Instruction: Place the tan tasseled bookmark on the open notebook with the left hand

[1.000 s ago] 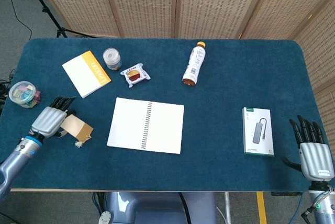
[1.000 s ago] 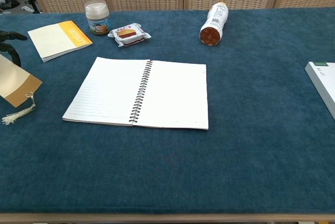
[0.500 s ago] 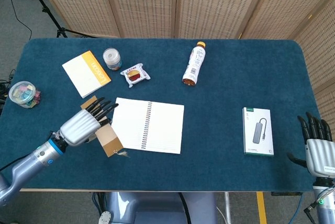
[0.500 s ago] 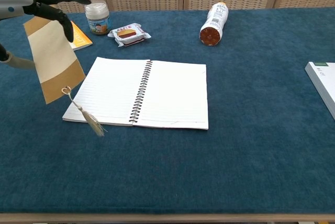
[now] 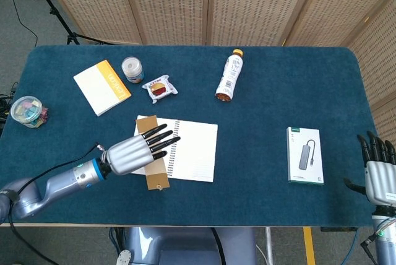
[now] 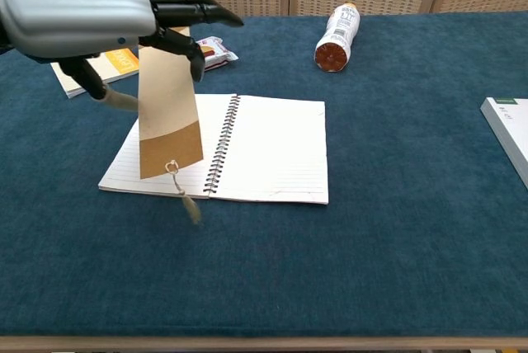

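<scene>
The tan tasseled bookmark (image 6: 169, 126) is now carried over the left page of the open notebook (image 6: 272, 151), where a second ago it was held low at the far left edge of the surface (image 6: 396, 246), well apart from the pages. It is pinched around its middle by the left hand (image 6: 99, 11), whose remaining fingers are stretched out toward the notebook's spiral. In the chest view the card is seen hanging nearly upright, its darker lower end and the tassel dangling above the near edge of the left page, the tassel blurred. In the head view the left hand (image 5: 133, 152) is seen over the left page, with the bookmark (image 5: 153, 160) running from the page's far corner to just past its near edge. The carry is therefore judged largely done: the bookmark is above its target but is not yet laid down, and whether its lower end touches the paper cannot be told. A lowering and a release are what remain, and the near end may overhang the page if it is dropped as it hangs. The right hand (image 5: 378, 169) is held at the right edge of the surface, empty, fingers apart and extended.
</scene>
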Robot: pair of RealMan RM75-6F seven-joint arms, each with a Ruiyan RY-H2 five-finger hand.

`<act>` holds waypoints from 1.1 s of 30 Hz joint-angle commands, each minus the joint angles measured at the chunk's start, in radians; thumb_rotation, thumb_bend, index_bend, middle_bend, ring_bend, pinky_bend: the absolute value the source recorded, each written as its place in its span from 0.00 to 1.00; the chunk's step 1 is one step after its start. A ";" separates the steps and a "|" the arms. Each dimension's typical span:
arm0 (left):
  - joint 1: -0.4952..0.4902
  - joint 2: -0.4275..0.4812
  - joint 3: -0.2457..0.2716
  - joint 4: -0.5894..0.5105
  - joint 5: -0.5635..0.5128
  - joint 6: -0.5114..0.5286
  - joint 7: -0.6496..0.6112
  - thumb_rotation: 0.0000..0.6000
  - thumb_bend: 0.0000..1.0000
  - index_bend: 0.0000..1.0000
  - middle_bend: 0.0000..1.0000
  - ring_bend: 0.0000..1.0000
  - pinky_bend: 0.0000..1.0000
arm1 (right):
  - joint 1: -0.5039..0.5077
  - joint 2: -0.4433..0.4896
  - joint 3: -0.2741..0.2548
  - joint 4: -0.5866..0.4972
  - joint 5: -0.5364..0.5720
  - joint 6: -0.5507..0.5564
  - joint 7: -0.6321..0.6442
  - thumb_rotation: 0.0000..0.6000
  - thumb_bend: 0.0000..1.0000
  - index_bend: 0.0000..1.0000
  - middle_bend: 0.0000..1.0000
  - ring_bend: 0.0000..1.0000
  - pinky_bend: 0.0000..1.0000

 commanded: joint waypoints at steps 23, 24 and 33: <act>-0.298 -0.500 0.172 0.822 0.122 0.139 -0.399 1.00 0.32 0.49 0.00 0.00 0.00 | 0.034 -0.028 0.026 0.063 0.111 -0.091 -0.022 1.00 0.03 0.00 0.00 0.00 0.00; -0.300 -0.507 0.174 0.830 0.117 0.138 -0.401 1.00 0.32 0.49 0.00 0.00 0.00 | 0.034 -0.028 0.026 0.063 0.112 -0.091 -0.022 1.00 0.03 0.00 0.00 0.00 0.00; -0.310 -0.555 0.190 0.889 0.062 0.087 -0.416 1.00 0.32 0.49 0.00 0.00 0.00 | 0.034 -0.023 0.025 0.061 0.118 -0.097 -0.014 1.00 0.03 0.00 0.00 0.00 0.00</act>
